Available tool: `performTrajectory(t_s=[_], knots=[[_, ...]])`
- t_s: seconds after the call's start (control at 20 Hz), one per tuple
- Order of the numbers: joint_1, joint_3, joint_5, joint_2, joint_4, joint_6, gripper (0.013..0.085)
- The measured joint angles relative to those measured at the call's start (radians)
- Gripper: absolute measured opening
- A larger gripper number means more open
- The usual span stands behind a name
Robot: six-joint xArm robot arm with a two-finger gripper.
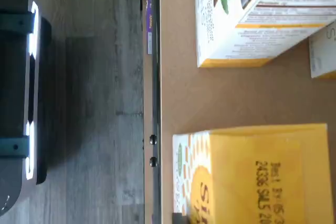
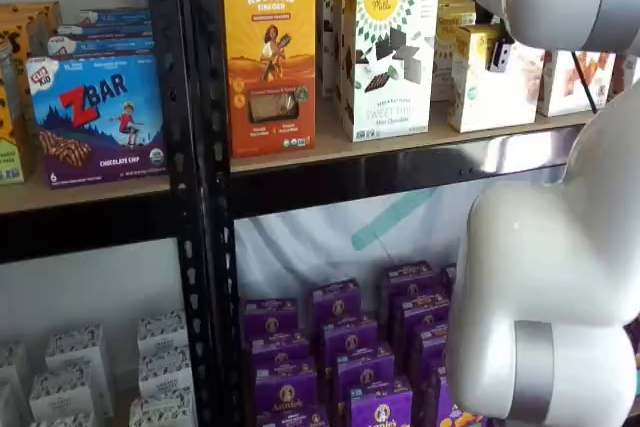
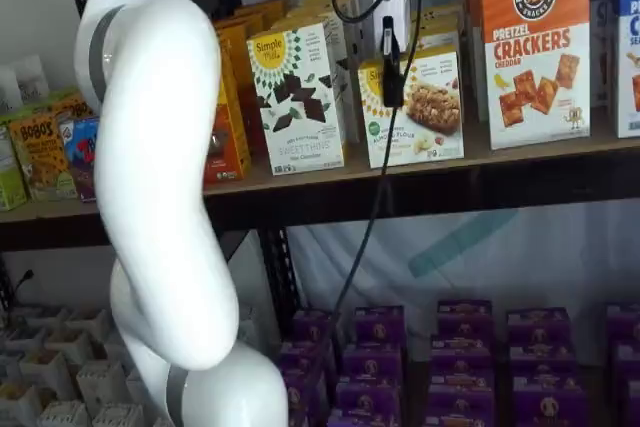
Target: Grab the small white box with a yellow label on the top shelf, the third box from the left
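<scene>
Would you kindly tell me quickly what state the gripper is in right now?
Gripper: down at the small white box on the top shelf; one black finger shows in front of the box, so open or closed cannot be told.

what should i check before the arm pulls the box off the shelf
1. Target: the small white box stands upright on the top shelf: ok.
2. Gripper at the target: in a shelf view one black finger hangs in front of the box face: ok.
3. Fingers closed on the box: second finger hidden: cannot tell.
4. Left neighbour: the chocolate thins carton stands apart from the target, gap visible: ok.
5. Right neighbour: the crackers carton stands apart: ok.
6. Cable hangs across the shelf rail, could snag: cannot tell.
</scene>
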Motion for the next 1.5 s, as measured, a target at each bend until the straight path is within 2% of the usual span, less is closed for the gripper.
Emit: performTrajectory(t_s=[0.1, 0.25, 0.7, 0.75, 0.9, 1.15, 1.5], knots=[[-0.002, 0.000, 0.000, 0.000, 0.001, -0.001, 0.0490], [-0.004, 0.001, 0.000, -0.001, 0.003, -0.003, 0.0410], [-0.010, 0.003, 0.007, -0.005, 0.007, -0.008, 0.0410], [-0.011, 0.003, 0.009, -0.007, 0.009, -0.009, 0.0370], [-0.015, 0.004, 0.013, -0.009, 0.015, -0.011, 0.0370], [-0.019, -0.022, 0.080, -0.009, 0.005, -0.011, 0.0370], [-0.029, -0.004, 0.156, -0.063, -0.005, -0.017, 0.0370]])
